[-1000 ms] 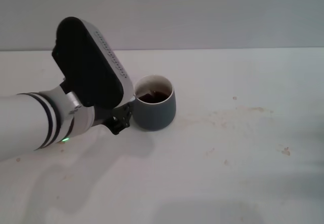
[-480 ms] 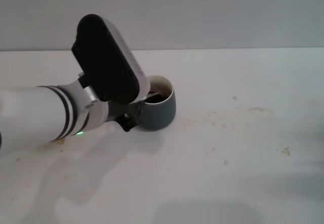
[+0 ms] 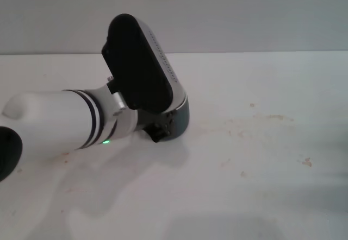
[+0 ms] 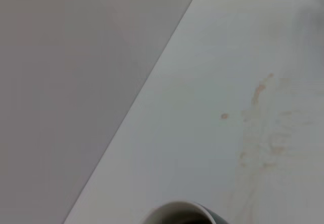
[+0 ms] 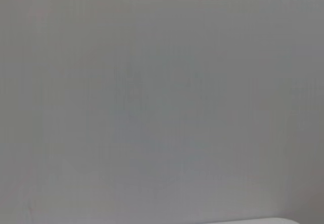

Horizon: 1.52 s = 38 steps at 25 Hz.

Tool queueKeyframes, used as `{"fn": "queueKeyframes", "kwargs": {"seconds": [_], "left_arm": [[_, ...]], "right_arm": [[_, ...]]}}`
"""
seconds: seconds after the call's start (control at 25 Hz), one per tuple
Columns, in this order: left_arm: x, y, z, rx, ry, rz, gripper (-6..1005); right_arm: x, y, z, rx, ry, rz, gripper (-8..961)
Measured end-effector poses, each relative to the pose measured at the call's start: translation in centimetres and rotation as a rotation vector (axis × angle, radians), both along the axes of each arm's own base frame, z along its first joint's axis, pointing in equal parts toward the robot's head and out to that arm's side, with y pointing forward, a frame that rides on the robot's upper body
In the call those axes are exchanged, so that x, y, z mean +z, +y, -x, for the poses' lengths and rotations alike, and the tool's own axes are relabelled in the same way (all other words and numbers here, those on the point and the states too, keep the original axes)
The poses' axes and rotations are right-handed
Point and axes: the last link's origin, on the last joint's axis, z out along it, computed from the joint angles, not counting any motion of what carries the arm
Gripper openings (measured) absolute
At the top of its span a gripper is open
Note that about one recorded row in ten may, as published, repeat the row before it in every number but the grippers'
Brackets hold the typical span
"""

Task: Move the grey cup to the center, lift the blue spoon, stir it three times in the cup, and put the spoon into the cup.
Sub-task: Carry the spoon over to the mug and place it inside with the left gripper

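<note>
The grey cup [image 3: 182,118] stands on the white table, and only its right wall shows in the head view. My left arm reaches in from the left. Its black wrist housing covers the cup's mouth and left side. My left gripper [image 3: 160,131] is up at the cup's mouth. The cup's pale rim [image 4: 178,207] shows at the edge of the left wrist view. The blue spoon is hidden or out of view. My right gripper is in none of the views, and the right wrist view shows only a plain grey wall.
The white table [image 3: 261,175] has faint brownish stains [image 3: 272,118] to the right of the cup. A grey wall runs along its far edge [image 3: 261,52].
My left arm has moved right, and its wrist housing now covers the cup's mouth, which showed before. The cup has stayed in place.
</note>
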Motion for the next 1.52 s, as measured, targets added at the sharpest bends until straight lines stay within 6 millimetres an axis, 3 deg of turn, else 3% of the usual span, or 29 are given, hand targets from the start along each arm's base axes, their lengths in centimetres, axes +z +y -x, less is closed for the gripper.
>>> {"fn": "queueKeyframes", "kwargs": {"seconds": [0.44,0.84,1.2,1.52], "left_arm": [[0.3,-0.5,0.6,0.017,0.004,-0.01,172],[1.4,0.8,1.2,0.038,0.007,-0.055,172],[0.8,1.5,0.2,0.002,0.007,-0.044,172],[0.0,0.7,-0.5,-0.027,0.011,-0.013,173]], "right_arm": [[0.0,0.0,0.0,0.001,-0.002,0.003,-2],[-0.1,0.1,0.0,0.003,-0.003,0.006,-2],[-0.1,0.2,0.1,0.002,-0.003,0.008,-2],[-0.1,0.3,0.1,0.004,-0.003,0.008,-2]]}}
